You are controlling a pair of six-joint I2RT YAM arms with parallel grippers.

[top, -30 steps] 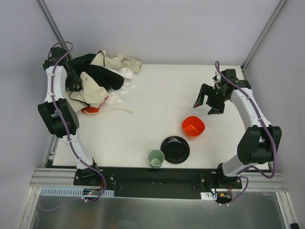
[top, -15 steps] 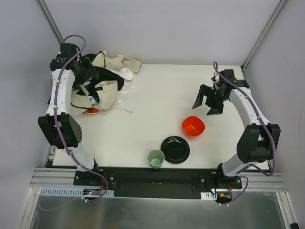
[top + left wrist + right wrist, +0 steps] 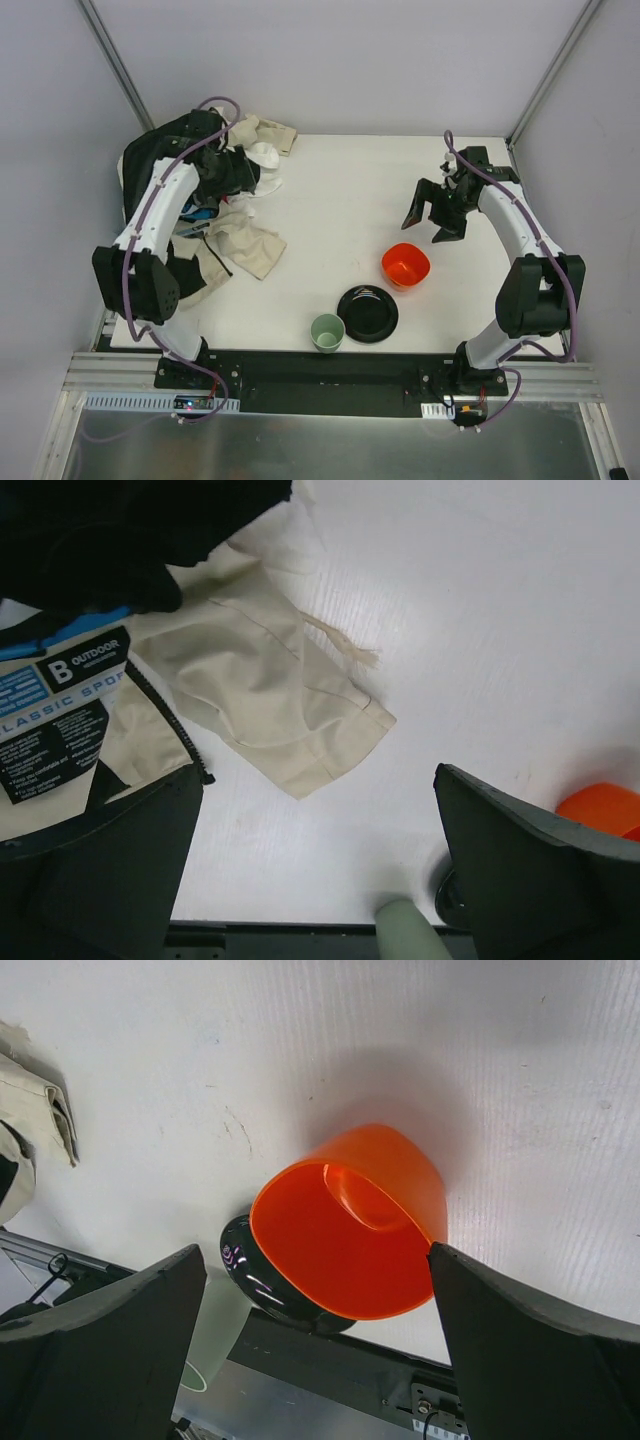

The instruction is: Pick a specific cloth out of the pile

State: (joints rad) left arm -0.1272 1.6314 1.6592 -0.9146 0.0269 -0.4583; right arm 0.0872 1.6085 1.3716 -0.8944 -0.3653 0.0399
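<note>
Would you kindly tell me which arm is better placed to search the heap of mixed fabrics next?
Left. The left gripper hangs open right over the heap of mixed fabrics, while the right gripper, also open, sits far across the white table beside the rigid orange bowl.

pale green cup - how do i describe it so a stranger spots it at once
Look at the near edge of the white table. Three dishes sit there: an orange plastic bowl, a black round plate and, just left of it, the pale green cup. It is the smallest and the only pale one.
</note>
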